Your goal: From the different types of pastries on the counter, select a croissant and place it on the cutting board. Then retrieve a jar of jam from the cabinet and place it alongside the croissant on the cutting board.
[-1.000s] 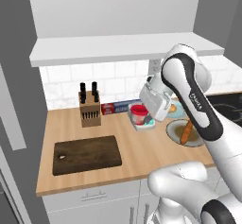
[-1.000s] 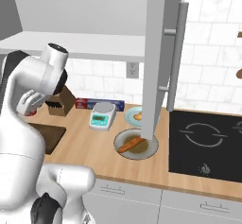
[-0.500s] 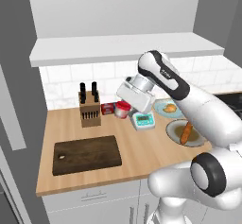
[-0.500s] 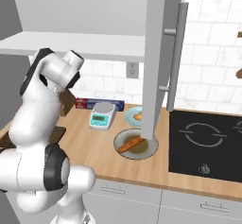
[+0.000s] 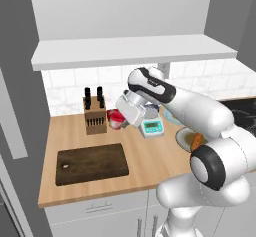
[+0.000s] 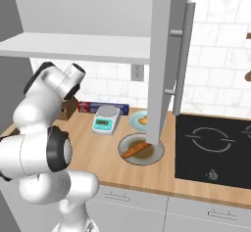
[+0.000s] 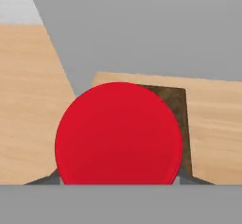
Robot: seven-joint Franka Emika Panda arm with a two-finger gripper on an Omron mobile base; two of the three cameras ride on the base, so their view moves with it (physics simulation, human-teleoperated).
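Gripper (image 5: 119, 119) is clamped around the jar of jam (image 5: 115, 119), fingers closed in on its sides; in the hand view the jar's red lid (image 7: 118, 133) sits right between the finger tips. Jar is held in the air over the counter (image 5: 150, 157), just right of the knife block (image 5: 95, 116) and left of the kitchen scale (image 5: 152, 127). Cutting board (image 5: 91, 163) lies flat near the counter's front edge, lower left of the jar, well apart from it, nothing on it. Croissant (image 6: 143, 120) is on a pale plate (image 6: 135, 120) to the right of the scale. The long orange-brown pastry (image 6: 137, 150) lies on another plate (image 6: 158, 152) nearer the front. Cabinet shelf ledge (image 5: 130, 51) runs above the arm.
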